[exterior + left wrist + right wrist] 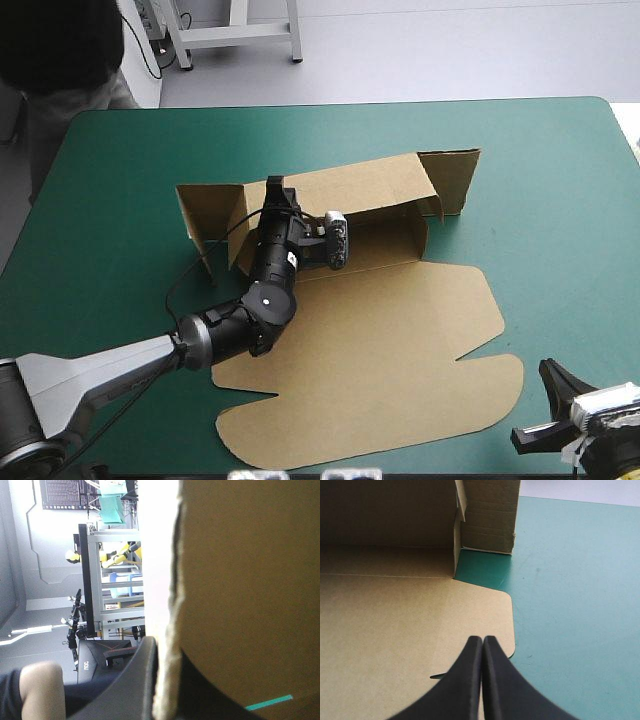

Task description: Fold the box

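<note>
We judge the wall-raising step is in hand: our left pincer (pixel 275 193) clamps the back wall of the box (pixel 390 340), mid-desk (pixel 560 180), our right pincer (pixel 482 645) hovers closed by its flat front panel, and next the side walls need tucking.

- left gripper (pixel 167 680) is clamped on a raised wall of the cut brown cardboard box (pixel 250 580); that wall blocks its wrist view from 12 to 6 o'clock
- right gripper (pixel 482 642): high view chops it off at 5 o'clock
</note>
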